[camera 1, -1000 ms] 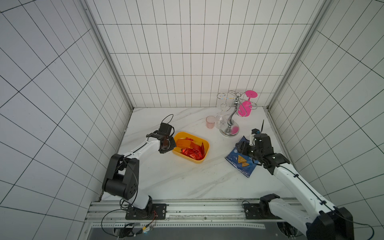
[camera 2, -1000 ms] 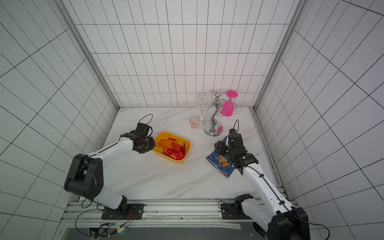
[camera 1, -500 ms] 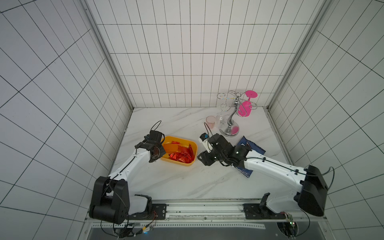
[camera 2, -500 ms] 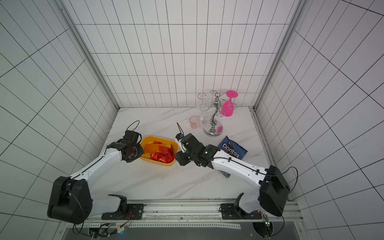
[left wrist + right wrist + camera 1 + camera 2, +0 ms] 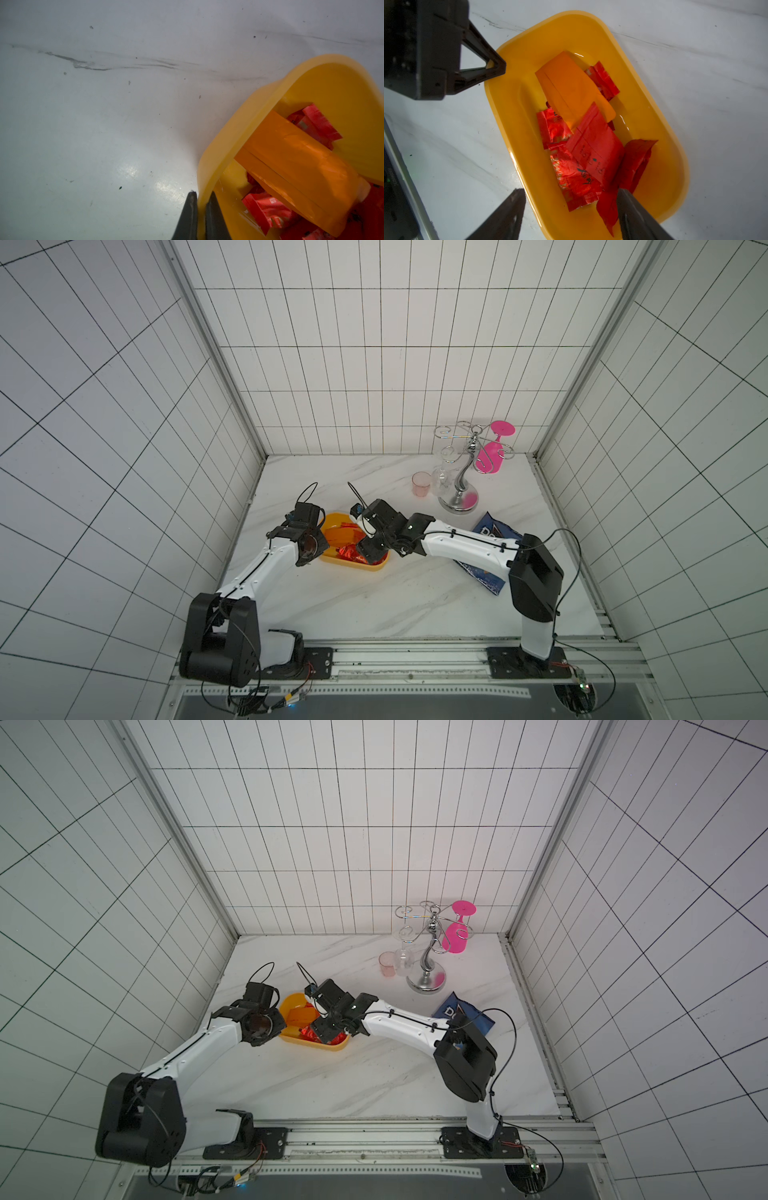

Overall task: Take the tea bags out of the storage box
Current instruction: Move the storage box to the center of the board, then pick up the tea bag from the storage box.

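Note:
The storage box [image 5: 366,568] [image 5: 329,1048] is a shallow yellow-orange tub left of centre on the marble table. My left gripper [image 5: 201,197] [image 5: 496,67] [image 5: 321,549] is shut on the box's rim [image 5: 228,133] at its left end. Inside lie the tea bags: one plain orange sachet [image 5: 566,89] [image 5: 291,158] on top of several shiny red ones [image 5: 593,149] [image 5: 268,209] [image 5: 349,551]. My right gripper [image 5: 570,195] [image 5: 368,558] [image 5: 322,1033] hangs open over the box's near wall [image 5: 517,145]. One finger is outside over the table. The other finger rests at a red sachet, with nothing clamped.
A blue Doritos bag [image 5: 494,531] lies under my right arm's forearm. A small pink cup [image 5: 419,484] and a silver glass rack [image 5: 459,493] holding a pink glass [image 5: 494,452] stand at the back. The tiled left wall is close to the left arm.
My right arm has swung from the chip bag over to the box and now hovers above the sachets. The left gripper has dragged the box leftward, still gripping its rim.

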Controlling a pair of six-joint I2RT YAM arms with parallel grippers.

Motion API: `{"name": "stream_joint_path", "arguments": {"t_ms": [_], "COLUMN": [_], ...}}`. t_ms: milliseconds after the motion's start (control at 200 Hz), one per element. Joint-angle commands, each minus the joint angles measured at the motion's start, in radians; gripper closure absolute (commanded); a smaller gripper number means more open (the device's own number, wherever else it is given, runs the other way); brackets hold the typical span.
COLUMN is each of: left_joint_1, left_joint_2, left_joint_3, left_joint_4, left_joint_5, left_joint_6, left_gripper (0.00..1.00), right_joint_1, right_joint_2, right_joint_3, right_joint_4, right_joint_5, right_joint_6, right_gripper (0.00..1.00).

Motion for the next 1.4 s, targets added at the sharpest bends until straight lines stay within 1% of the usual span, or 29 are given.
{"name": "stream_joint_path", "arguments": {"t_ms": [0, 115, 190, 275, 380, 480, 650, 785, 910, 995, 1109, 1179, 1249, 1314, 1399], "left_joint_1": [0.008, 0.011, 0.014, 0.013, 0.015, 0.018, 0.020, 0.028, 0.044, 0.064, 0.084, 0.089, 0.089, 0.089, 0.089], "left_joint_2": [-0.015, -0.015, -0.015, -0.018, -0.020, -0.022, -0.028, -0.039, -0.055, -0.061, -0.063, -0.066, -0.073, -0.079, -0.079], "left_joint_3": [-0.005, -0.006, -0.009, -0.010, -0.011, -0.010, -0.013, -0.014, -0.021, -0.030, -0.041, -0.043, -0.043, -0.044, -0.044], "left_joint_4": [0.026, 0.026, 0.025, 0.025, 0.025, 0.025, 0.021, 0.012, 0.011, 0.018, 0.032, 0.037, 0.039, 0.040, 0.041], "left_joint_5": [0.004, 0.007, 0.007, 0.003, 0.001, 0.000, -0.018, -0.040, -0.054, -0.049, -0.032, -0.034, -0.041, -0.048, -0.046], "left_joint_6": [0.009, 0.009, 0.009, 0.010, 0.007, 0.007, 0.001, -0.010, -0.022, -0.029, -0.030, -0.028, -0.027, -0.027, -0.027], "left_gripper": [1.00, 1.00, 1.00, 1.00, 1.00, 1.00, 1.00, 1.00, 1.00, 1.00, 1.00, 1.00, 1.00, 1.00, 1.00], "right_joint_1": [0.011, 0.011, 0.011, 0.008, 0.002, -0.003, -0.004, -0.006, -0.017, -0.042, -0.100, -0.151, -0.209, -0.273, -0.360], "right_joint_2": [0.059, 0.116, 0.143, 0.160, 0.180, 0.198, 0.206, 0.172, 0.098, -0.010, -0.210, -0.315, -0.397, -0.463, -0.500], "right_joint_3": [0.099, 0.154, 0.175, 0.184, 0.196, 0.218, 0.266, 0.294, 0.270, 0.205, 0.038, -0.047, -0.142, -0.259, -0.399], "right_joint_4": [-0.048, -0.067, -0.082, -0.089, -0.099, -0.108, -0.100, -0.097, -0.095, -0.068, 0.030, 0.050, 0.068, 0.134, 0.237], "right_joint_5": [0.018, 0.028, 0.069, 0.107, 0.102, 0.099, 0.104, 0.092, 0.052, 0.015, -0.066, -0.128, -0.152, -0.182, -0.242], "right_joint_6": [-0.067, -0.071, -0.072, -0.078, -0.078, -0.080, -0.072, -0.060, -0.030, 0.005, 0.048, 0.071, 0.111, 0.156, 0.234], "right_gripper": [0.28, 0.37, 0.43, 0.46, 0.51, 0.62, 0.86, 1.00, 1.00, 1.00, 1.00, 1.00, 1.00, 1.00, 1.00]}}
